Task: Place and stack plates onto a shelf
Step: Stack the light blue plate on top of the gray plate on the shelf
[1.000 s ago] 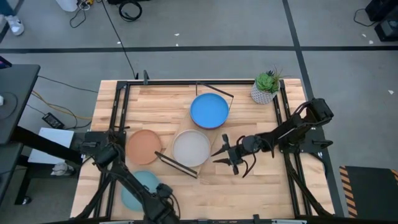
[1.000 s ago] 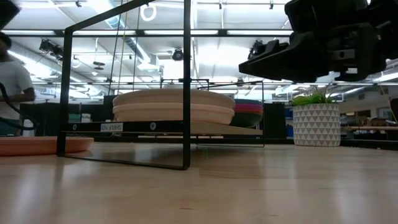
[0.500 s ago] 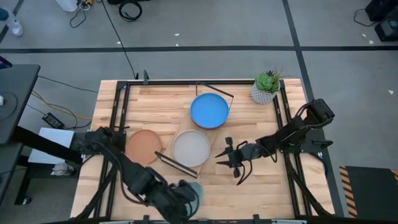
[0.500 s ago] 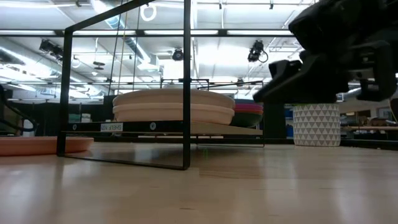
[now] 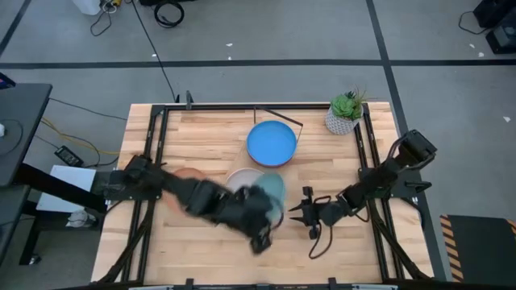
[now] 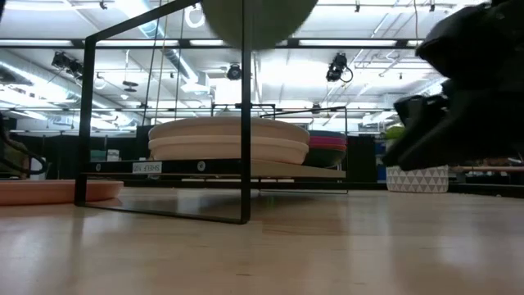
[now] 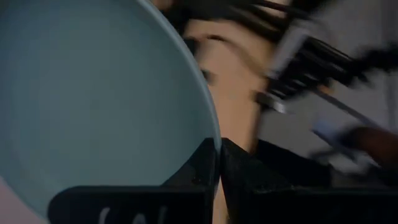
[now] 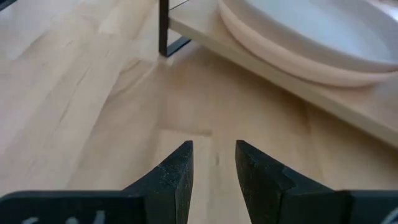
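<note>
My left gripper reaches over the table's middle, shut on a pale blue plate that it holds in the air over the shelf's near end. The low view shows this plate high up. The shelf carries a cream plate and a blue plate. In the low view, cream plates sit stacked on its board. A terracotta plate lies flat on the table, partly under my left arm. My right gripper is open, right of the shelf, above the tabletop. My left gripper pinches the pale blue plate's rim between its two shut fingers. The plate is lifted clear of the table and shelf. It is tilted, and its round face shows in the low view.
A potted plant stands at the table's far right corner. The shelf's black wire frame rises at its near end. Dark red plates show behind the cream stack. Bare wood lies under my right gripper.
My left arm has lifted the pale blue plate off the table's near left part and swung it fast toward the right, up over the shelf's near end. My right gripper has drawn back from the shelf toward the table's right and near edges, staying open.
</note>
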